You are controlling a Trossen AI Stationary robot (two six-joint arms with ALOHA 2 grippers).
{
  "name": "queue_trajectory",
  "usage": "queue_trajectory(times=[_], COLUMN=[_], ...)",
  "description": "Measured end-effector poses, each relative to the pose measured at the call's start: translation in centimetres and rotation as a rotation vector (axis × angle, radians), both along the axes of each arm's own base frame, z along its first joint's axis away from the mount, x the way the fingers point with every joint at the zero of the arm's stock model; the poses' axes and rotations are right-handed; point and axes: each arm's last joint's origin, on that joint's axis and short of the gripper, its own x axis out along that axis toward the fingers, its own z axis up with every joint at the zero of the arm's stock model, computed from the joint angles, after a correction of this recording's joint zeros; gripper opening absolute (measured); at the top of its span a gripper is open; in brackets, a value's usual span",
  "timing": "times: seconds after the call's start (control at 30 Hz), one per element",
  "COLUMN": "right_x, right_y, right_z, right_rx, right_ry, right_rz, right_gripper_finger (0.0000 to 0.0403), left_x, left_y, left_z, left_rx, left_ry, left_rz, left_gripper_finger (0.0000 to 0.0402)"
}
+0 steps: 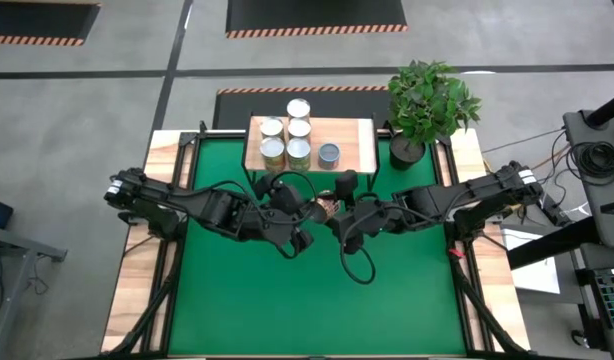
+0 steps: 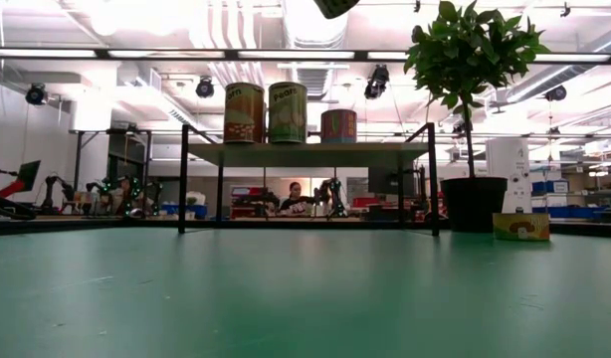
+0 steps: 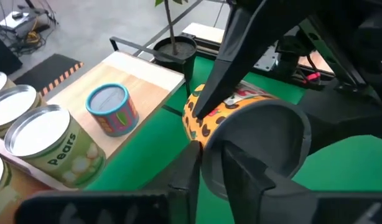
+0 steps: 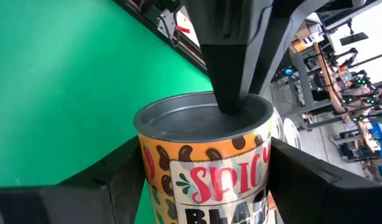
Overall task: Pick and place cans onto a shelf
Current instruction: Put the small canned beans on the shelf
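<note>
Altogether 6 cans stand on the shelf by the table's far edge, 5 clustered toward its left end and 1 smaller blue can near the shelf's middle. Meanwhile 1 orange spotted can is held above the green surface just before the shelf's front edge, where the 2 arms meet. The right gripper clamps this can's sides between its fingers, while the left gripper has its fingers nearly closed and touching the can's rim.
</note>
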Motion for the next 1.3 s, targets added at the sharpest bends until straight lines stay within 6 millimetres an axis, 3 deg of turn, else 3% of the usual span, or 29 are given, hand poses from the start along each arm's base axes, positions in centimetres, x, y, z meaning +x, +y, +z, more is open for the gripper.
queue_trajectory(times=[0.27,0.5,0.67,0.8,1.03,1.3], right_x=[-0.9,-4.0,-6.0,-7.2,-8.1,-7.6], right_y=[-0.6,-3.2,-5.6,-7.8,-10.1,-10.8], right_z=[0.0,-1.4,-4.5,-6.7,-9.8,-11.7], right_rx=[0.058,0.212,0.295,0.387,0.488,0.473], right_ry=[-0.003,-0.102,-0.253,-0.42,-0.579,-0.679], right_rz=[-0.048,-0.188,-0.286,-0.379,-0.547,-0.805], right_gripper_finger=[0.0268,0.0269,0.0269,0.0271,0.0272,0.0271], left_x=[-1.1,-2.0,-1.5,-1.7,-3.6,-6.1], left_y=[-0.1,-1.4,-3.0,-3.1,-2.2,-0.9], left_z=[1.3,2.1,-0.3,-2.8,-5.8,-5.0], left_rx=[0.166,0.402,0.529,0.53,0.61,0.67], left_ry=[0.015,0.066,0.081,-0.059,-0.311,-0.443], left_rz=[-0.026,-0.108,-0.309,-0.434,-0.385,-0.2], left_gripper_finger=[0.0115,0.0156,0.0153,0.0142,0.0122,0.0118])
